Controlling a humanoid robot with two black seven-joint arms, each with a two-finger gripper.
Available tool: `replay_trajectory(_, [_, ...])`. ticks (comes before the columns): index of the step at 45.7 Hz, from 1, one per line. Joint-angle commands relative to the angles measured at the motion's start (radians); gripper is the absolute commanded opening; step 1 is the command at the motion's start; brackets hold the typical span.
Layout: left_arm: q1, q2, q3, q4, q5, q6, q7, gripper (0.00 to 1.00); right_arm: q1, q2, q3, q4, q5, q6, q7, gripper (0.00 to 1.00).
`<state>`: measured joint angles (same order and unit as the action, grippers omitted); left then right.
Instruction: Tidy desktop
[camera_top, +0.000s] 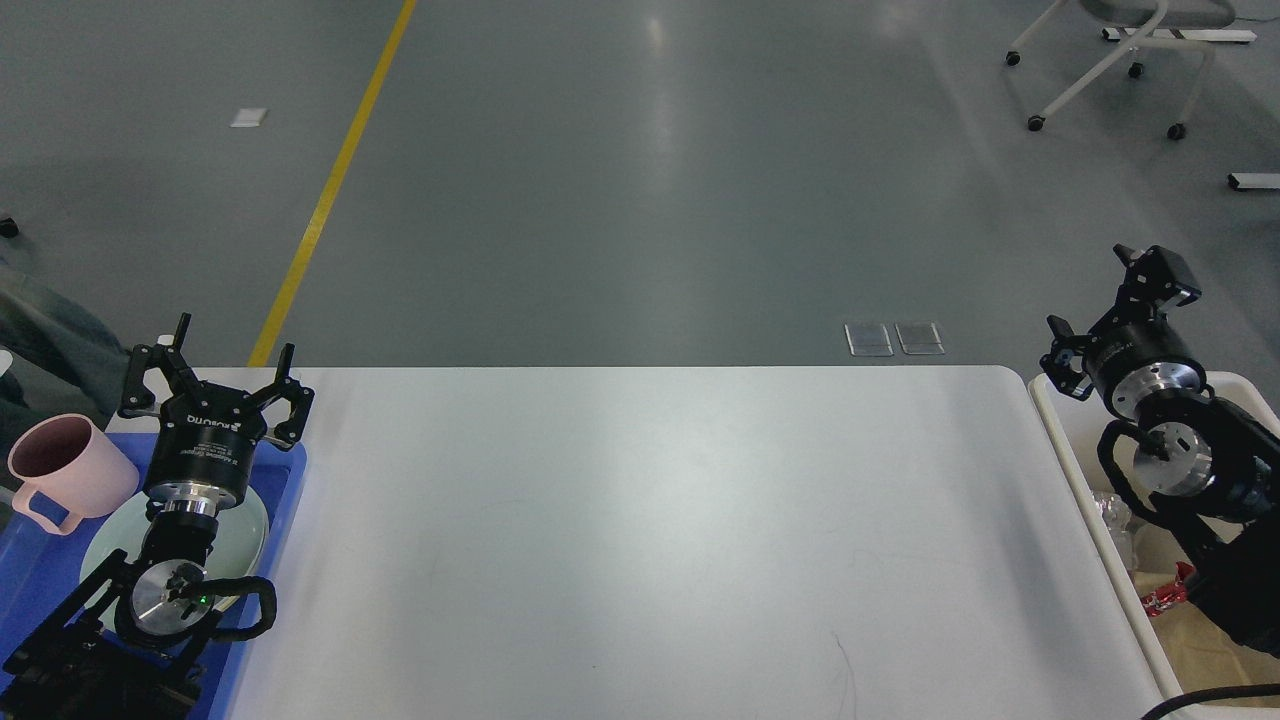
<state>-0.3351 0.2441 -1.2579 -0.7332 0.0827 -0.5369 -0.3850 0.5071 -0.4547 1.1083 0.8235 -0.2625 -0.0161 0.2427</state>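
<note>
Well, the left end effector (213, 372), spread wide and empty at lower left, could clip the pink mug (70, 470) beside it; the right end effector (1110, 300), I cannot tell.

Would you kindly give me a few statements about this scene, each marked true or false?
1. The pink mug stands on the desktop. False: it is in the blue tray.
2. The left gripper is open, holding nothing. True.
3. A pale plate lies in the blue tray. True.
4. The cream bin sits left of the desktop. False: it is on the right.
5. The right gripper holds a bottle. False: nothing shows in it.
</note>
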Motion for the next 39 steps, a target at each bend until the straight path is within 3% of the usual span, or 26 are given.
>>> replay_trajectory(1, [-0.001,0.000,0.000,0.000,0.000,0.000,0.000,0.96,-0.097,0.068,0.047,0.002,0.083,0.197,0.158,1.00])
replay_trajectory(6, [0.001,0.000,0.000,0.000,0.000,0.000,0.000,0.96,-0.148,0.100,0.050,0.005,0.085,0.252,0.181,1.00])
replay_trajectory(15, [-0.001,0.000,0.000,0.000,0.000,0.000,0.000,0.96,-0.222,0.142,0.025,0.016,0.019,0.249,0.273,1.00])
replay_trajectory(39, [-0.001,0.000,0.000,0.000,0.000,0.000,0.000,0.96,-0.242,0.188,0.061,0.014,0.028,0.237,0.276,1.00])
